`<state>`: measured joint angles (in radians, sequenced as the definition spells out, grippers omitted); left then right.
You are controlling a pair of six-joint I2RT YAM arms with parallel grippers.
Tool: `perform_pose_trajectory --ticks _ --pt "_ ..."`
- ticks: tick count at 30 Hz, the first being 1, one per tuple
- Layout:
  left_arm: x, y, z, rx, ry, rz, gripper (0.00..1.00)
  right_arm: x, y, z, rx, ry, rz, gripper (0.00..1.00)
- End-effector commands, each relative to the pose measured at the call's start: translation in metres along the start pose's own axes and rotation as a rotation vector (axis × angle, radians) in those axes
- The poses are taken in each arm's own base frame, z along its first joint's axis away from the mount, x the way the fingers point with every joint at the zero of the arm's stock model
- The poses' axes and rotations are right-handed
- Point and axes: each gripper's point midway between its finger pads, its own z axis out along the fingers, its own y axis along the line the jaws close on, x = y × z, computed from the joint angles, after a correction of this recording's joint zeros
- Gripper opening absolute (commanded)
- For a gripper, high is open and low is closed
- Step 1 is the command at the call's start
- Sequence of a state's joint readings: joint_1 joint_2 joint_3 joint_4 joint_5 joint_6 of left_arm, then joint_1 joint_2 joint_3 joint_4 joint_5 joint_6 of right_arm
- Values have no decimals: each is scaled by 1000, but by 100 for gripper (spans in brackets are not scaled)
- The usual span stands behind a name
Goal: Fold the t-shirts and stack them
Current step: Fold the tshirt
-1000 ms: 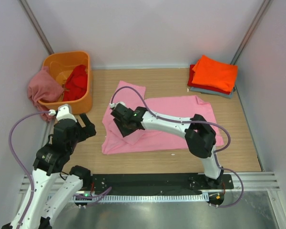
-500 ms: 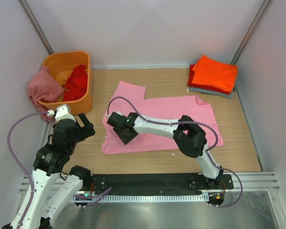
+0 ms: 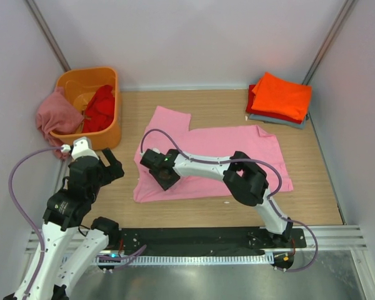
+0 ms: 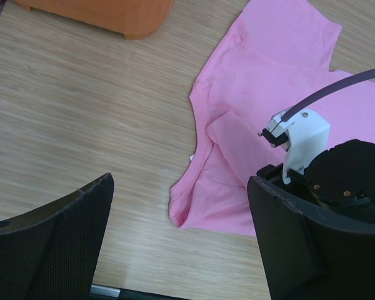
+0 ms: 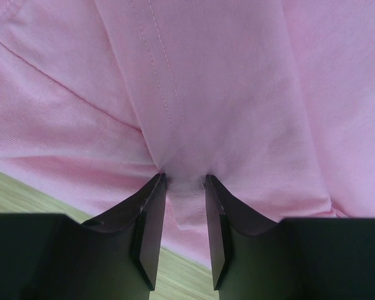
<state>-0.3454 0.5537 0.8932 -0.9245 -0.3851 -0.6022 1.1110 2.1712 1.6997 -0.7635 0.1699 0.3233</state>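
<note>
Pink t-shirt (image 3: 237,142) | right gripper (image 5: 183,180) pinching fold, lowered | left gripper (image 4: 178,187) unmoved

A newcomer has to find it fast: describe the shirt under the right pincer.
On the wooden table, look between the orange tub far left and the folded stack far right. The light pink t-shirt lies there, the only garment spread out flat; the rest are folded or crumpled.

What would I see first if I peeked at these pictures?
A big pink t-shirt spread in the middle of the table, with the right gripper pinching a fold near its left edge. Next, the bright orange t-shirt topping a folded stack at the back right corner, and the orange tub at the back left holding a red t-shirt.
</note>
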Motion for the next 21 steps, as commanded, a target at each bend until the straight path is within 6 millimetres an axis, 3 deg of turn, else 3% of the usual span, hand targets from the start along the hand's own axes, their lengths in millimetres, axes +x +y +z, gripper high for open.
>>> perform_pose_trajectory --ticks 1,4,6,11,21 --pt "-8 -1 2 -5 -36 -24 88 -2 3 1 6 -14 -17 37" --pt "-8 0 2 -6 -38 -24 88 1 6 3 8 -10 -26 29" --pt "-8 0 2 -6 -38 -26 88 1 6 2 14 -10 -27 16" --pt "-8 0 2 -6 -38 -26 88 -3 -2 -7 49 -25 -28 2" --pt "-8 0 3 -12 -33 -23 88 -27 -23 -42 146 -79 -75 2"
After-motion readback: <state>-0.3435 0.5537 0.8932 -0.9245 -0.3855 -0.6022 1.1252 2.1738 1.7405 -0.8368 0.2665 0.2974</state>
